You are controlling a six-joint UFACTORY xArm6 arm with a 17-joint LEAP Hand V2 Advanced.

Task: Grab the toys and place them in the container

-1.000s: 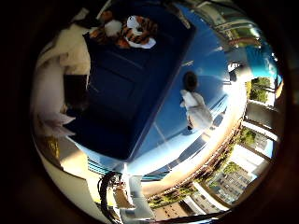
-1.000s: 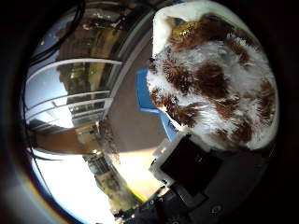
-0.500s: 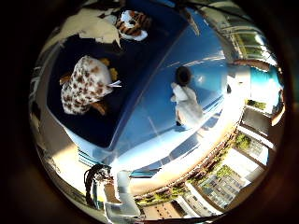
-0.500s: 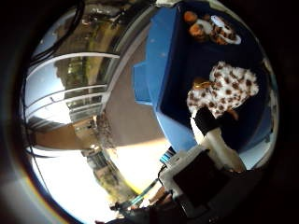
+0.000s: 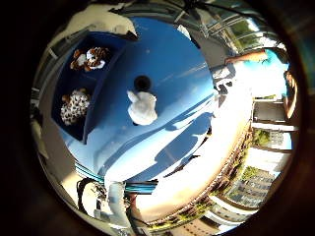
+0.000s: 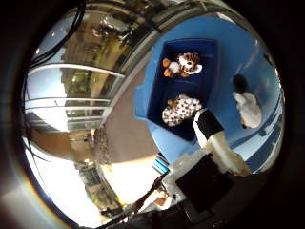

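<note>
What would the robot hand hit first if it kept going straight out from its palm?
Probably the round blue table top, near the white plush toy lying on it beside the dark blue container. Depth is unclear, so which comes first is uncertain.

Both palm views high above container (image 6: 209, 62), table (image 5: 177, 73).

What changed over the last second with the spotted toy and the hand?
A second ago the spotted plush toy filled the thumb side view, close against the palm. The hand has let it go: it now lies in the blue container beside the tiger toy, and the hand has pulled well back. The white plush toy remains on the blue table, outside the container.
</note>
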